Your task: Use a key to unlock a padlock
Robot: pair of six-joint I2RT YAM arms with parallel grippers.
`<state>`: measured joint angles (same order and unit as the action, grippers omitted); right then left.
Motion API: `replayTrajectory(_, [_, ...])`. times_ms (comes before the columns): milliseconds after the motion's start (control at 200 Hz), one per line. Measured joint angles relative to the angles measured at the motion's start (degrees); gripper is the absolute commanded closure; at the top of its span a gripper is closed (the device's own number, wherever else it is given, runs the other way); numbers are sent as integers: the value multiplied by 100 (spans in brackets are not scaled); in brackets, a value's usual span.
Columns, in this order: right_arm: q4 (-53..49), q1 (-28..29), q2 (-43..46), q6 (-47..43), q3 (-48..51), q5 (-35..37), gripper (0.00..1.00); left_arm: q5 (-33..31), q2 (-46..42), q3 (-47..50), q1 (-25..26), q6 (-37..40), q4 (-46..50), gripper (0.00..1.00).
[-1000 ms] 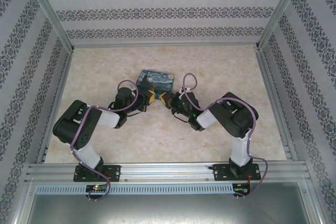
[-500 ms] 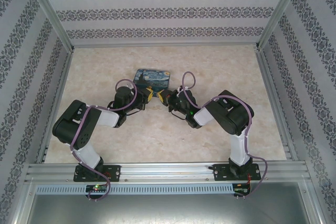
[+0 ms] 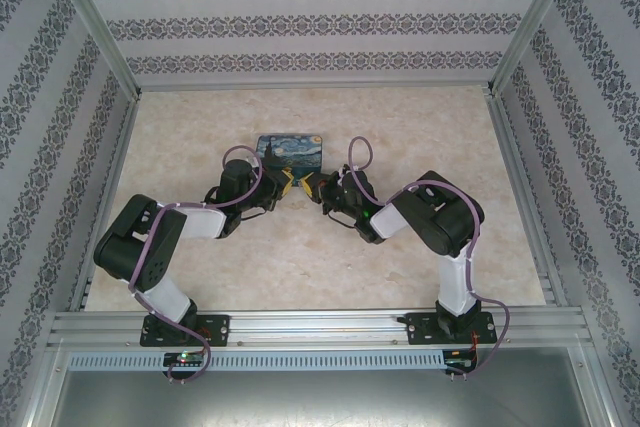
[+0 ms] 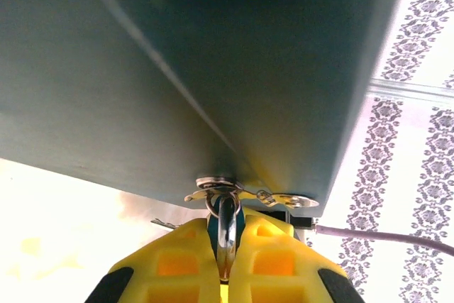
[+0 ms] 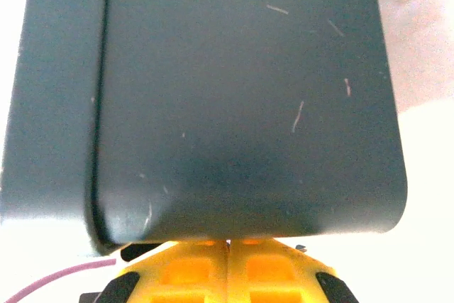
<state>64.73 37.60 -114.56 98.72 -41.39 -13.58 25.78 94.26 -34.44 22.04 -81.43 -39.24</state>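
The tiny padlock (image 4: 215, 227), teal-bodied with a shiny metal shackle, hangs from the metal hasp (image 4: 245, 194) on the edge of the dark-blue painted box (image 3: 290, 149). My left gripper (image 4: 226, 220) is shut on the padlock, its yellow fingers pressed to both sides. In the top view the left gripper (image 3: 286, 185) and the right gripper (image 3: 311, 185) meet tip to tip at the box's near edge. My right gripper (image 5: 228, 245) is shut, right against the dark box face (image 5: 241, 104). The key is hidden. A thin metal sliver (image 4: 167, 223) pokes out left of my left fingers; I cannot tell what it is.
The box sits mid-table on the pale marbled tabletop (image 3: 420, 127). Patterned walls and aluminium rails (image 3: 100, 207) close in the left, right and back. Both arms' purple cables (image 3: 355, 152) loop close to the grippers.
The left arm's elbow has sunk toward the near left. The right arm shifted a little left early on. The box has slid slightly left. Both grippers have stayed shut.
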Motion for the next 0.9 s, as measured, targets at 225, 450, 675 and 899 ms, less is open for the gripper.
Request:
replayTrajectory(225, [11, -2, -39, -11, 0, -70, 100, 22, -4, -11, 0, 68, 85, 100])
replayTrajectory(450, [26, 4, -48, 37, -24, -61, 100, 4, -4, -9, 0, 0, 44, 100])
replayTrajectory(675, [-212, 81, -131, 42, -354, 118, 100, -282, -4, -9, -11, -2, -28, 100])
replayTrajectory(899, [-328, 179, -175, 35, -509, 387, 100, -404, -4, -9, -48, -44, -90, 100])
